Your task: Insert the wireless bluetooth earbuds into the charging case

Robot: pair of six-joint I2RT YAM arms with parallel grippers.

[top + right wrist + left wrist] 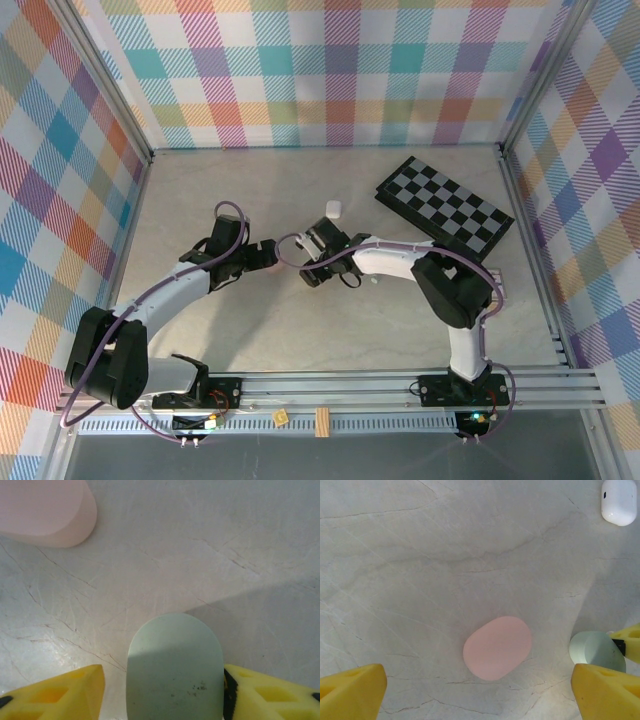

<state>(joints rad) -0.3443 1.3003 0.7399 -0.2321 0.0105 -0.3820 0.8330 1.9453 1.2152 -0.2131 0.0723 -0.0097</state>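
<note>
the right gripper [164,690] straddles the mint charging case [175,665], partly open, one finger [270,695] touching, probably to steady it. the left gripper [479,692] hangs wide, empty, over the pink case [497,647]; white case [619,501] at one o'clock.

The pink pebble-shaped plastic charging case [497,647] lies flat, lid closed. The mint green case [174,667] lies near it. The glossy white case [619,501] lies well apart.

A black-and-grey checkerboard [445,207] lies flat on the pale marbled counter [260,335] — set askew. Plaid walls [330,70] rise behind and beside the checkerboard; a small wooden block [322,421] sits well nearer than it — on the front rail [350,383].
</note>
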